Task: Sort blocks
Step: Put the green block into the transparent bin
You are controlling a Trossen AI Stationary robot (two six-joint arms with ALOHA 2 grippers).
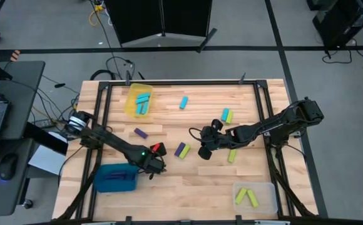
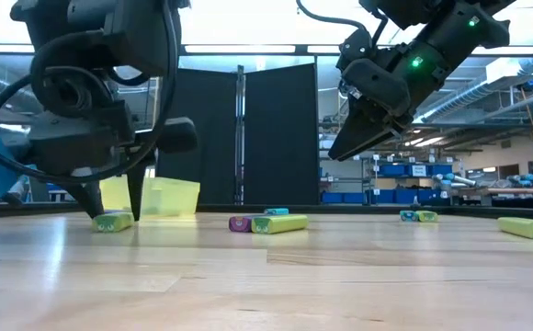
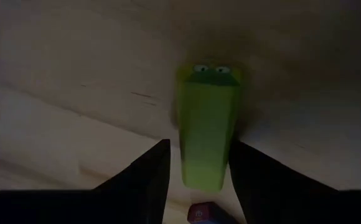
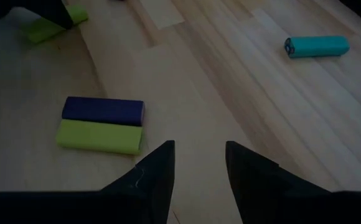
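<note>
A yellow-green block (image 3: 206,137) lies flat on the wooden table, and my left gripper (image 3: 199,180) is open above it, one finger on each side of its near end. The low view shows the same fingers (image 2: 112,198) pointing down around that block (image 2: 112,222), close to the blue tray. My right gripper (image 4: 199,162) hangs open above the table's middle (image 1: 205,149) with nothing between its fingers. Just beside it a purple block (image 4: 103,110) and a yellow-green block (image 4: 99,137) lie side by side. A cyan block (image 4: 316,46) lies farther off.
A yellow tray (image 1: 138,100) holding cyan blocks stands at the far left. A blue tray (image 1: 116,178) sits near left, and a clear tray (image 1: 256,197) with two yellow-green blocks near right. Loose blocks lie on the table: purple (image 1: 140,132), cyan (image 1: 183,102), yellow-green (image 1: 231,155).
</note>
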